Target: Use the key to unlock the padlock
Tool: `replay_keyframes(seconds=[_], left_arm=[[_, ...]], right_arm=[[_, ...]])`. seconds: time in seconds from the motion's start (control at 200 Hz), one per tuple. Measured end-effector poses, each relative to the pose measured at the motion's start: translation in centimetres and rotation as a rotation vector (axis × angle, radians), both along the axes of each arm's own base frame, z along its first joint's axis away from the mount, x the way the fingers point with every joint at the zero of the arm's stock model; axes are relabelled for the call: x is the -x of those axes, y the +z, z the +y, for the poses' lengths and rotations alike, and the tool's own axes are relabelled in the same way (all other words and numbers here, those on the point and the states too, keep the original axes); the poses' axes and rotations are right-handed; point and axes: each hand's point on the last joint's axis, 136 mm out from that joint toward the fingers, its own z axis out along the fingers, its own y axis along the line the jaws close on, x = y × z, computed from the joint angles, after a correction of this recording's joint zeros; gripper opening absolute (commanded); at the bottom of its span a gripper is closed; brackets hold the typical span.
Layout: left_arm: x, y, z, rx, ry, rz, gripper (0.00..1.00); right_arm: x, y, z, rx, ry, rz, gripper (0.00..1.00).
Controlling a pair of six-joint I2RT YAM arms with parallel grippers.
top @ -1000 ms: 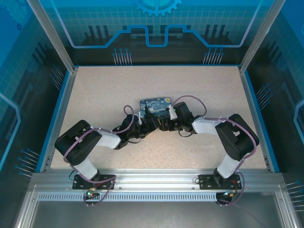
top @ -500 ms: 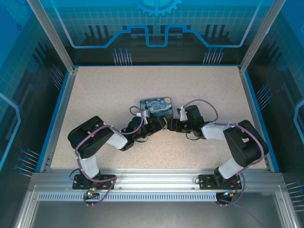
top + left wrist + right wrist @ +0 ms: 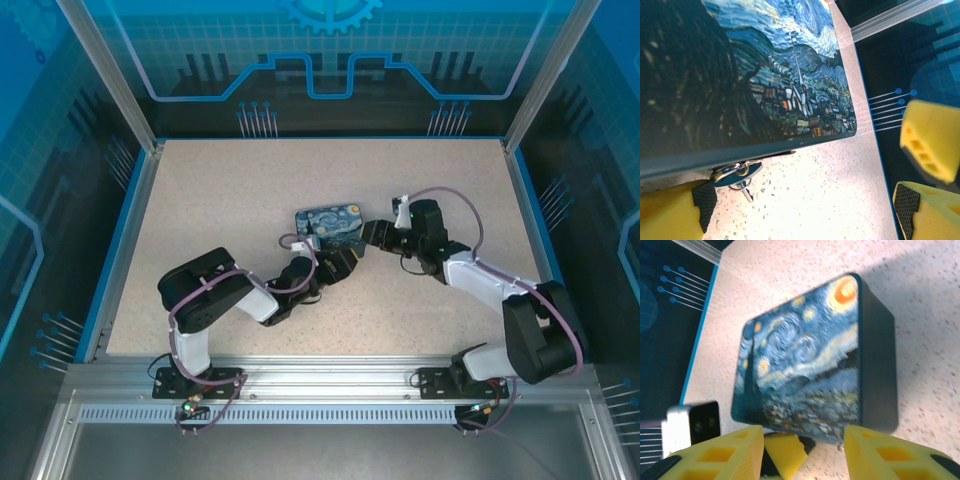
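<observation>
Tiny, stiff and slippery, the padlock (image 3: pixel 737 172) juts from the printed box's (image 3: pixel 770 75) near side, mid-counter (image 3: pixel 220 190); I would pinch its flat faces. The key (image 3: pixel 744 191) seemingly dangles beneath. Jaws of the left gripper (image 3: pixel 800 210) and right gripper (image 3: pixel 802 460) are spread.

- Top view: bright, even overhead light on the speckled beige tabletop (image 3: pixel 250 190); shadows faint and soft; focus sharp throughout.
- Left wrist view: tabletop washed out by glare at lower centre.
- Right wrist view: blue-and-yellow night-sky printed rectangular box (image 3: pixel 800 360) slightly soft; shadow across upper right.
</observation>
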Motion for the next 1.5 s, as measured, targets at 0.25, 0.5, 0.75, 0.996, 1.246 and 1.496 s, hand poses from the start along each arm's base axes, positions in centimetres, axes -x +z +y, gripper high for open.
replay_keyframes(seconds=[0.25,0.5,0.75,0.996,1.246,1.496], left_arm=[[-0.4,-0.3,-0.1,-0.051,0.046,0.013,0.93],[-0.9,-0.6,-0.3,-0.112,0.077,0.034,0.94],[-1.3,-0.6,-0.7,-0.164,0.067,0.02,0.94],[-0.9,-0.3,-0.1,-0.124,0.063,-0.039,0.94],[-0.4,0.1,1.3,-0.067,0.09,-0.079,0.93],[-0.8,0.0,1.2,-0.061,0.107,-0.067,0.93]], right_arm=[[-3.3,0.4,1.7,-0.029,-0.006,0.044,0.46],[-4.3,-1.8,3.6,-0.045,0.012,0.131,0.45],[-4.3,-2.6,4.5,-0.057,0.021,0.164,0.44],[-4.4,-2.6,4.9,-0.066,0.022,0.164,0.44],[-4.4,-2.6,4.9,-0.066,0.023,0.163,0.44],[-4.4,-2.6,5.1,-0.069,0.024,0.162,0.44]])
